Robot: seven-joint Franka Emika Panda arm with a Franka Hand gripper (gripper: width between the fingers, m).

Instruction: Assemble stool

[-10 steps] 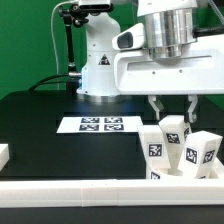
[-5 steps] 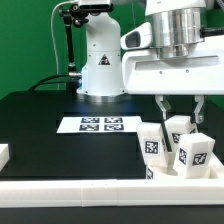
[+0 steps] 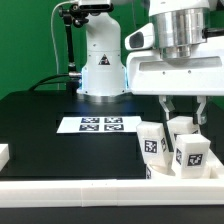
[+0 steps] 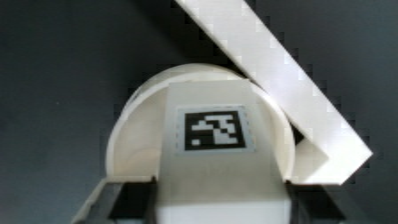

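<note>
Three white stool legs with black-and-white tags stand clustered at the exterior view's right: one on the left (image 3: 152,142), one in front (image 3: 192,152), one behind (image 3: 182,126). My gripper (image 3: 184,116) is down over the rear leg, a finger on each side of its top, shut on it. In the wrist view this leg (image 4: 210,120) with its tag fills the gap between my dark fingers (image 4: 128,200), and the gripper (image 4: 222,205) sits at its near end. The round seat disc shows clearly in the wrist view.
The marker board (image 3: 97,125) lies on the black table left of the legs. A long white border rail (image 3: 90,188) runs along the front and shows as a slanting bar in the wrist view (image 4: 267,60). A white block (image 3: 4,154) sits at the left edge.
My gripper has shifted toward the exterior view's right, and the rear leg between its fingers has moved with it. The front leg now overlaps it more.
</note>
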